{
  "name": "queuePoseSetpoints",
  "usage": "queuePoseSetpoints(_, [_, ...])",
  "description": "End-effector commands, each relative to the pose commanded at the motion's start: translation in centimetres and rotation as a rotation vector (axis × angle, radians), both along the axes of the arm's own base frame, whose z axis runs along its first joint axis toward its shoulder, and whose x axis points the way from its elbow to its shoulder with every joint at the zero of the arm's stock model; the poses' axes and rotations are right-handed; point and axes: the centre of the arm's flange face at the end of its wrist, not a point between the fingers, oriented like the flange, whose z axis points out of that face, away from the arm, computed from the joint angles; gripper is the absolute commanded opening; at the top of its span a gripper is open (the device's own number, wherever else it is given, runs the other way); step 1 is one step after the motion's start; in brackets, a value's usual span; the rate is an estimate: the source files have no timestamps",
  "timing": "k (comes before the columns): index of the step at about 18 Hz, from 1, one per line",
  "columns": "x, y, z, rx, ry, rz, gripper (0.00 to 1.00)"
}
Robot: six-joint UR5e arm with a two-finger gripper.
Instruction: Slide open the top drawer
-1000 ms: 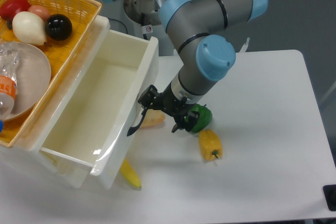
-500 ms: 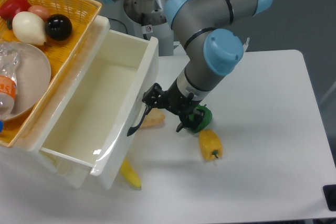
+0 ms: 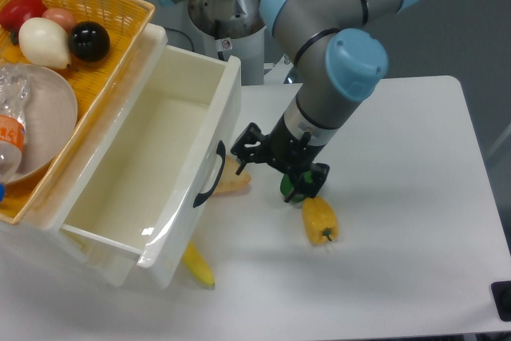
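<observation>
Tool, fingers spread, hangs just right of the open top drawer.

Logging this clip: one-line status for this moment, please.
glossy white plastic top drawer: open, empty | end effector: open, clear of curved black handle | holding nothing

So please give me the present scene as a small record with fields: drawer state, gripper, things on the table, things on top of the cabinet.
drawer: the glossy white plastic top drawer with the curved black handle is pulled far out; its inside looks empty
gripper: the black two-finger gripper is open, apart from the handle, to its right
table: a yellow bell pepper, a green pepper mostly hidden under the wrist, a yellow banana partly under the drawer
cabinet top: an orange woven basket holding round fruits
</observation>
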Motion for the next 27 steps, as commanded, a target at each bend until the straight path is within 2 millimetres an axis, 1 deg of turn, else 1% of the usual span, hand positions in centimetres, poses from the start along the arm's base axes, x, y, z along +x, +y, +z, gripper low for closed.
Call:
queuePoseSetpoints(4, [-2.1, -1.8, -1.1, -0.053, 0.077, -0.082, 1.0])
queuePoseSetpoints(6, [-2.7, -2.2, -1.7, -0.071, 0.111, -0.121, 1.0])
queuePoseSetpoints(8, [-3.8, -3.0, -2.1, -0.069, 0.138, -0.16, 1.0])
queuePoseSetpoints(9, [-4.0, -3.2, -2.2, -0.071, 0.16, -0.211, 1.0])
queuePoseSetpoints(12, [-4.9, -3.8, -4.0, -0.125, 0.219, -0.428, 1.0])
queuePoseSetpoints(14, [-5.4, -4.0, -4.8, -0.142, 0.232, -0.501, 1.0])
queuePoseSetpoints(16, [-6.7, -4.6, -5.6, -0.141, 0.255, -0.488, 1.0])
queuePoseSetpoints(19, [-8.1, -4.4, -7.6, -0.173, 0.286, -0.49, 1.0])
queuePoseSetpoints(22, [-8.8, -4.7, -8.4, -0.251, 0.317, -0.5, 1.0])
queuePoseSetpoints(24, [-9.2, -4.6, -8.7, -0.253, 0.329, -0.5, 1.0])
queuePoseSetpoints(27, [-9.3, -4.6, -8.7, -0.253, 0.335, -0.498, 1.0])
